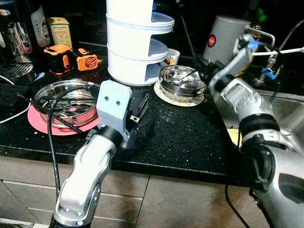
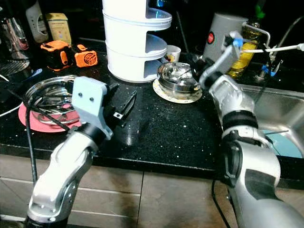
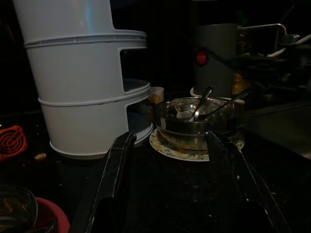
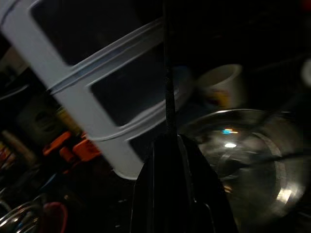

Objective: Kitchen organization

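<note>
A steel bowl (image 1: 179,78) with a spoon inside sits on a patterned plate (image 1: 176,99), right of the white tiered rack (image 1: 130,45). My right gripper (image 1: 202,71) hovers at the bowl's right rim and is shut on a thin stick that points up, away from the bowl. My left gripper (image 1: 140,100) hovers over the black counter in front of the rack, open with nothing between its fingers (image 3: 114,170). It points toward the bowl (image 3: 197,121).
At the left, a wide steel bowl (image 1: 61,99) holding utensils stands on a pink plate (image 1: 35,122). Two orange tools (image 1: 59,58) and a tea box lie behind it. A small cup (image 1: 172,56), a grey kettle (image 1: 223,38) and a sink (image 1: 285,111) are at the right.
</note>
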`<state>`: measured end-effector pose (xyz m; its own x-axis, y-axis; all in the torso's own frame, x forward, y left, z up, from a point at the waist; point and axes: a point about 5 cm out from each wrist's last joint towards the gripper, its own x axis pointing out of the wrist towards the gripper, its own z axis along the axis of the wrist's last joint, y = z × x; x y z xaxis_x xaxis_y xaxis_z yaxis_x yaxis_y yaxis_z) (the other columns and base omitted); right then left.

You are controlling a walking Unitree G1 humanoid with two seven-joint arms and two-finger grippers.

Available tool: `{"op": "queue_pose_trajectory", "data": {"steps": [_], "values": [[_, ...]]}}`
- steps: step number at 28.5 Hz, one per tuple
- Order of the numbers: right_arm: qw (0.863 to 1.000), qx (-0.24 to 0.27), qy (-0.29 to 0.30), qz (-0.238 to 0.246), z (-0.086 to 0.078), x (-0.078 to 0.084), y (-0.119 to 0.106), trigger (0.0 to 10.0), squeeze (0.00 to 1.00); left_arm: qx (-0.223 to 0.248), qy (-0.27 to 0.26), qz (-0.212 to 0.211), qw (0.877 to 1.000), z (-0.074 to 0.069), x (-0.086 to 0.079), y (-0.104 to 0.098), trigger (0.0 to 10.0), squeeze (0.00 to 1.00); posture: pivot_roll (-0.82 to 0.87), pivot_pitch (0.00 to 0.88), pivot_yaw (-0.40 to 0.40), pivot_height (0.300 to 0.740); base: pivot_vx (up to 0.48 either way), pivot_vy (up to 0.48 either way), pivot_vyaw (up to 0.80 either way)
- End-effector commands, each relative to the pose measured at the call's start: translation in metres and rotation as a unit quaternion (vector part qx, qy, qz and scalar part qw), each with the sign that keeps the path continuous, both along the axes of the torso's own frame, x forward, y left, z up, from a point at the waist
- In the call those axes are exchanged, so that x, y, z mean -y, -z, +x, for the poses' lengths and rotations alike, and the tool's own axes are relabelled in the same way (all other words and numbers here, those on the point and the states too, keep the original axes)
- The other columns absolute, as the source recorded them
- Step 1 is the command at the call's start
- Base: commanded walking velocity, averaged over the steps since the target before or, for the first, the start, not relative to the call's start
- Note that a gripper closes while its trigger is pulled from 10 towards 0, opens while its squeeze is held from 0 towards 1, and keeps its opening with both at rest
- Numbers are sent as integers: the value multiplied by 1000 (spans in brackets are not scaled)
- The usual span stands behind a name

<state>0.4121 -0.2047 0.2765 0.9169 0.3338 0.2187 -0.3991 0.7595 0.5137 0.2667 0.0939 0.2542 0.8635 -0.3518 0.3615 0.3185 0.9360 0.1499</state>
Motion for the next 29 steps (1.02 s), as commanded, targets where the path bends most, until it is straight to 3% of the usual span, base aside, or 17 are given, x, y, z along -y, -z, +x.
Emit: {"op": "queue_pose_trajectory", "data": {"steps": [1, 2, 10, 13, 16, 18, 20, 21, 22, 24, 25, 29], "values": [[1000, 1, 24, 3, -4, 16, 2, 10000, 0, -2, 7, 4, 1000, 1, 2, 1, 10000, 0, 36, 0, -107, 740, 0, 0, -581], [1000, 12, 24, 13, -10, 28, 7, 10000, 0, -1, 8, 5, 1000, 1, 2, 1, 10000, 0, 30, 0, -105, 740, 0, 0, -638], [999, 22, 36, -12, -22, 48, 11, 10000, 0, 0, 15, 4, 1000, 2, 4, 1, 10000, 0, 18, 0, -98, 740, 0, 0, -404], [991, -20, 84, -97, -22, 57, 23, 10000, 0, 0, 16, 4, 1000, 3, 4, 1, 10000, 0, 16, 0, -99, 740, 0, 0, 0], [987, -36, 99, -121, -21, 58, 27, 10000, 0, 0, 16, 4, 1000, 3, 4, 1, 10000, 0, 16, 0, -99, 740, 0, 0, 0], [956, -92, 151, -236, -20, 63, 45, 10000, 0, 0, 15, 4, 1000, 3, 4, 1, 10000, 0, 16, 0, -100, 740, 0, 0, 0], [925, -125, 178, -312, -21, 64, 56, 10000, 0, 1, 16, 4, 1000, 3, 4, 1, 10000, 0, 17, 0, -100, 740, 0, 0, 0], [925, -125, 178, -312, -21, 64, 56, 10000, 0, 1, 16, 4, 1000, 3, 4, 1, 10000, 0, 17, 0, -100, 740, 0, 0, 0], [917, -133, 181, -329, -21, 63, 58, 10000, 0, 1, 16, 4, 1000, 3, 4, 1, 10000, 0, 17, 0, -100, 740, 0, 0, 0], [887, -146, 193, -393, -21, 61, 66, 10000, 0, 1, 16, 4, 1000, 3, 4, 1, 10000, 0, 18, 0, -101, 740, 0, 0, 0], [887, -146, 193, -393, -21, 61, 66, 10000, 0, 1, 16, 4, 1000, 3, 4, 1, 10000, 0, 18, 0, -101, 740, 0, 0, 0], [818, -197, 205, -501, -27, 66, 94, 10000, 0, 2, 15, 6, 1000, 4, 4, 0, 10000, 0, 27, 0, -106, 740, 0, 0, 0]]}}
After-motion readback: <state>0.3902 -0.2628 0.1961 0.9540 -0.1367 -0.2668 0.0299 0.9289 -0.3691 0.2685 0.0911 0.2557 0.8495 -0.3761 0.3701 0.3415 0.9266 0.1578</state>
